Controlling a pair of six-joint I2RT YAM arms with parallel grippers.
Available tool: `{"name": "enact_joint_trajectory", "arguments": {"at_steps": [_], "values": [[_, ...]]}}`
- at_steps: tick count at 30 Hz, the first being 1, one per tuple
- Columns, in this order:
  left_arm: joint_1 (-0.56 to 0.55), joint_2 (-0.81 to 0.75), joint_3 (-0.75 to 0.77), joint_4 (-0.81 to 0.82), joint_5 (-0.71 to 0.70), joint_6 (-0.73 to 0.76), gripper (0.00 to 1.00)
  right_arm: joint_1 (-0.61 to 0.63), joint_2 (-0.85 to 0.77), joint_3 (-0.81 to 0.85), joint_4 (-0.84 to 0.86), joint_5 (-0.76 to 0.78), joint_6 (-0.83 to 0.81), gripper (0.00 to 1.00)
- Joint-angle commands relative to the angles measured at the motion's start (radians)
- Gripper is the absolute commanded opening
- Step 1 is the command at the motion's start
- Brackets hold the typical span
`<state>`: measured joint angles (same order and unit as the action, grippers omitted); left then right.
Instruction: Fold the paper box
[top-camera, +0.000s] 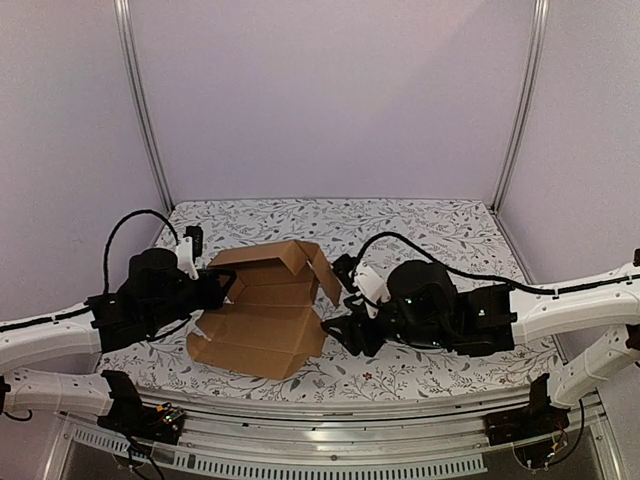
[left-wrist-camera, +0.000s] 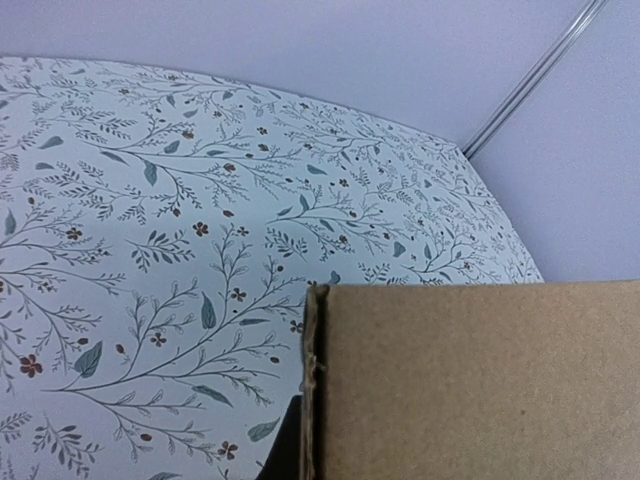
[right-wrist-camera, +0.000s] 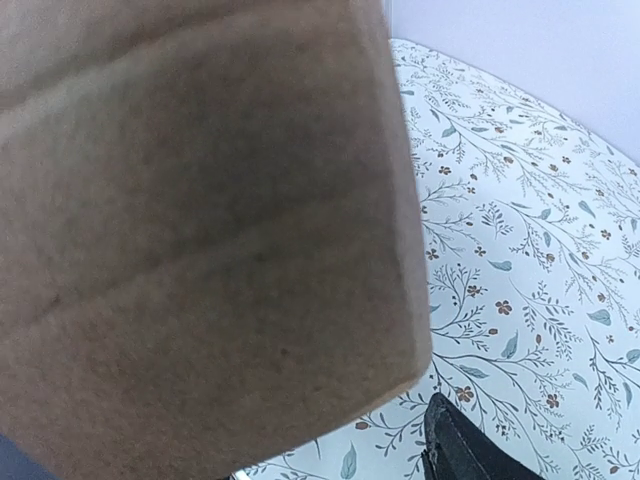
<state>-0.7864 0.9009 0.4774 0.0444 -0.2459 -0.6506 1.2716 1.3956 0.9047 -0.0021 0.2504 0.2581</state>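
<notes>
Top view: floral tabletop (top-camera: 430, 225), lilac walls (top-camera: 330, 90); box (top-camera: 265, 325) left of centre, near the front edge. Left gripper (top-camera: 225, 287) pinched closed on its left wall. Right gripper (top-camera: 338, 300) at its right side, state indeterminate. Left wrist, right wrist: cardboard fills the foreground, tabletop behind.

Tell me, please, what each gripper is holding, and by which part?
The left gripper looks shut on the left wall of the paper box; the right gripper sits by its right flap, grip unclear.
</notes>
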Motion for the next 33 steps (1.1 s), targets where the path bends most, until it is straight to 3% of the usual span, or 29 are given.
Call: {"name": "enact_joint_trajectory", "arguments": {"at_steps": [1, 8, 20, 29, 33], "values": [[0.012, -0.014, 0.030, 0.055, 0.085, -0.056, 0.00, 0.006, -0.045, -0.029, 0.051, -0.011, 0.007, 0.64], [0.012, -0.002, 0.018, 0.037, 0.048, 0.018, 0.00, 0.006, -0.121, -0.046, 0.008, -0.036, -0.046, 0.66], [0.013, -0.057, -0.020, 0.041, 0.000, 0.183, 0.00, 0.005, -0.285, 0.040, -0.353, -0.017, -0.286, 0.68], [0.013, -0.060, -0.027, 0.046, 0.044, 0.245, 0.00, -0.072, -0.275, 0.188, -0.464, -0.288, -0.399, 0.55], [0.013, -0.063, -0.031, 0.044, 0.046, 0.246, 0.00, -0.088, -0.236, 0.228, -0.460, -0.333, -0.415, 0.52]]}}
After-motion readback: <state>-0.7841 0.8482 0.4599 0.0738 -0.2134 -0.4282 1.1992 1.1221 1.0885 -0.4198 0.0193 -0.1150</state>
